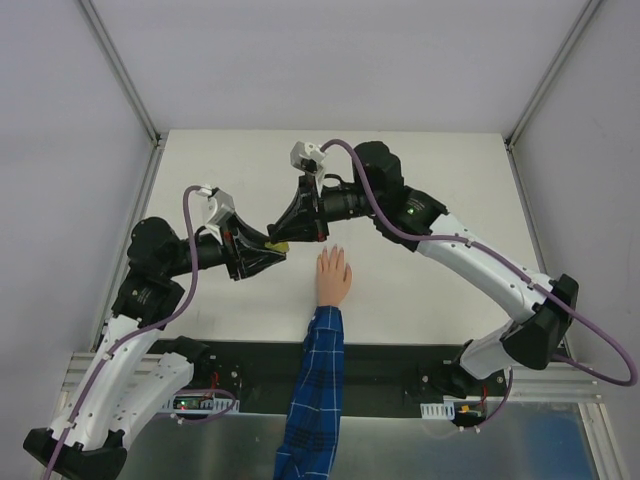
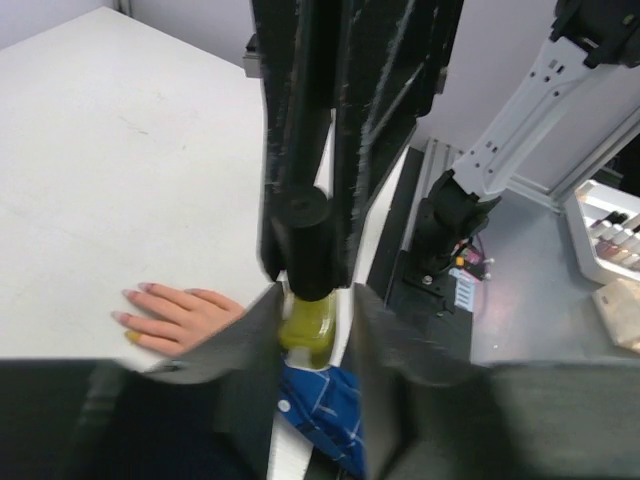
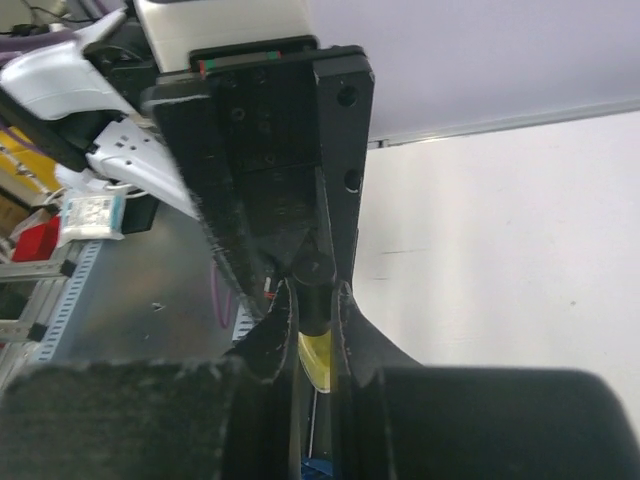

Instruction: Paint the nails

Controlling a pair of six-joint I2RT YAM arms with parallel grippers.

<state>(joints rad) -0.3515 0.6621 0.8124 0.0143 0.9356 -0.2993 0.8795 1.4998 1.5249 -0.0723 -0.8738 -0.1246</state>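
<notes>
The peach mannequin hand point(image 1: 333, 275) lies palm down on the white table, with its blue plaid sleeve point(image 1: 314, 390) reaching to the near edge. Its pale pinkish nails point(image 2: 147, 288) show in the left wrist view; one fingertip point(image 2: 132, 337) looks yellow. My left gripper point(image 1: 266, 256) is opening around the yellow polish bottle point(image 2: 305, 328), held above the table left of the hand. My right gripper point(image 1: 296, 236) meets it from the far side and is shut on the bottle's black cap point(image 3: 315, 300). The yellow glass point(image 3: 320, 362) shows below the cap.
The white table point(image 1: 420, 200) is bounded by grey enclosure walls and metal frame posts point(image 1: 120, 70). A black mounting strip point(image 1: 390, 365) runs along the near edge between the arm bases. A rack of polish bottles point(image 2: 610, 230) stands off the table to the side.
</notes>
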